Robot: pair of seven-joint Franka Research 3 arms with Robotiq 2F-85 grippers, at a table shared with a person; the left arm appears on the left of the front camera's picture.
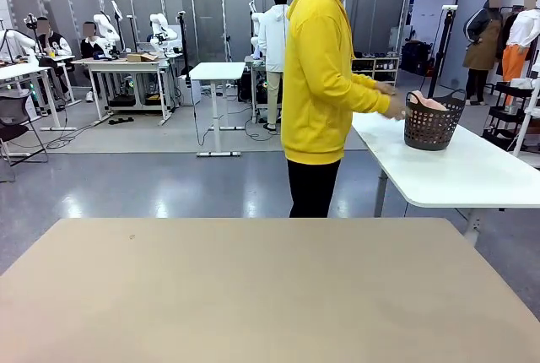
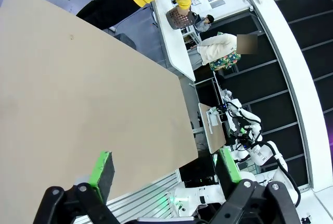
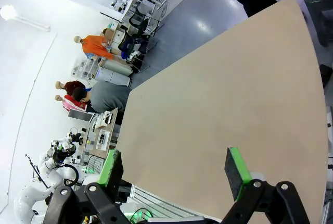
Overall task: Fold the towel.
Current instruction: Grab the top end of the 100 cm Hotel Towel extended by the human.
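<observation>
A bit of the salmon-pink towel (image 1: 427,102) shows over the rim of a black basket (image 1: 432,125) on a white side table behind the work table. A person in a yellow hoodie (image 1: 322,76) stands beside it with both hands at the basket. The basket (image 2: 180,19) also appears small and far off in the left wrist view. My left gripper (image 2: 164,169) hangs open above the beige table's near edge, nothing between its green pads. Over the same table, my right gripper (image 3: 174,170) is open too, with nothing in it.
The beige work table (image 1: 261,287) lies bare in front. The white side table (image 1: 456,169) stands at the far right, beyond the work table's far edge. Other desks, people and racks fill the room behind.
</observation>
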